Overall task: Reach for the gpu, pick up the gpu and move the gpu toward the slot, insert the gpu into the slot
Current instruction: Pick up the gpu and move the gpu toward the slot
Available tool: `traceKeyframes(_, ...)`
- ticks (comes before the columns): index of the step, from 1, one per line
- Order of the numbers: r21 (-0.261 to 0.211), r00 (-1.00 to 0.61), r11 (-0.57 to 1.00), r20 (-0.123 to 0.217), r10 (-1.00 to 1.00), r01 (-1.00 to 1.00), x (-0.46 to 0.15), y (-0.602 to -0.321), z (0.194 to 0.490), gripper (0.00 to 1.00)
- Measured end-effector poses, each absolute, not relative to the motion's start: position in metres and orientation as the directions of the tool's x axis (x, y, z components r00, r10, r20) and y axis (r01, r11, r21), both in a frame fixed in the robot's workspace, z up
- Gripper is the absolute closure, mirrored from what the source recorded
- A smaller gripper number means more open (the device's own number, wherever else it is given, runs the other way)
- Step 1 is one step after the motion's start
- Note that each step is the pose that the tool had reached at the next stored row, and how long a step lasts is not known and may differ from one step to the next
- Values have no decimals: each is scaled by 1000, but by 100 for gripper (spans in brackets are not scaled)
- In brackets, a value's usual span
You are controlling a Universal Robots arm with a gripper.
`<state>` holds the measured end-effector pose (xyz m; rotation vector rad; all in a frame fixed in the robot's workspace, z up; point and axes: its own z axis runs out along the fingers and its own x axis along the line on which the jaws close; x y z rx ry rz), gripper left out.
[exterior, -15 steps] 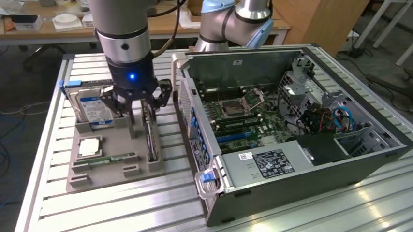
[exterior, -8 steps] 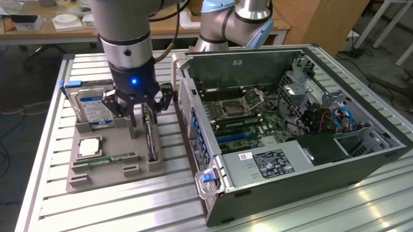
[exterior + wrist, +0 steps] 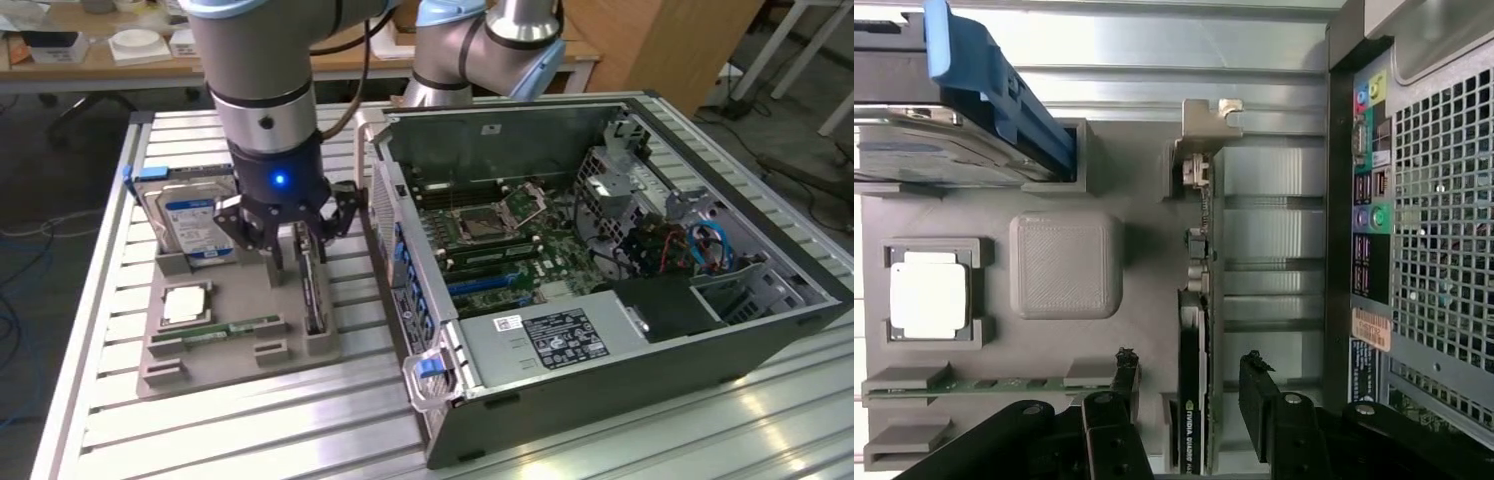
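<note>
Grey printed tray [image 3: 200,352] shows you the gpu [image 3: 312,292] standing on edge in its groove, with hard drive [image 3: 187,225], processor [image 3: 184,305] and memory stick [image 3: 220,331] each in their own recesses, your gripper [image 3: 300,262] spread wide astride the card, the slot [image 3: 487,285] inside the opened computer case [image 3: 601,345].

I count one gpu [image 3: 312,290], one hard drive [image 3: 187,218], one processor [image 3: 184,305] and one memory stick [image 3: 220,329]. There is one grey tray [image 3: 214,372] and one computer case [image 3: 627,378]. Robot arms: two (my own arm [image 3: 264,90] and a second arm [image 3: 461,45]).
</note>
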<state>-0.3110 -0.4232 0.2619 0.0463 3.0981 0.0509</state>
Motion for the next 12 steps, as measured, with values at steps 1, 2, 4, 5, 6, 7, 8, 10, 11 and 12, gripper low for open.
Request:
traceKeyframes(1,33,-999,999,-42,31,29,-311,-423,261,47)
traceKeyframes(2,33,-999,999,-42,31,30,-311,-424,259,47)
traceKeyframes(4,33,-999,999,-42,33,32,-311,-425,257,47)
traceKeyframes(5,33,-999,999,-43,34,33,-311,-425,255,47)
traceKeyframes(6,33,-998,999,-43,36,34,-311,-425,254,47)
traceKeyframes(7,33,-998,999,-43,37,36,-311,-425,253,47)
traceKeyframes(8,33,-998,999,-43,39,38,-311,-426,252,47)
traceKeyframes(10,33,-998,999,-43,44,42,-311,-426,250,47)
traceKeyframes(11,33,-998,998,-43,47,46,-311,-426,249,47)
traceKeyframes(12,33,-998,998,-43,53,51,-311,-426,248,47)
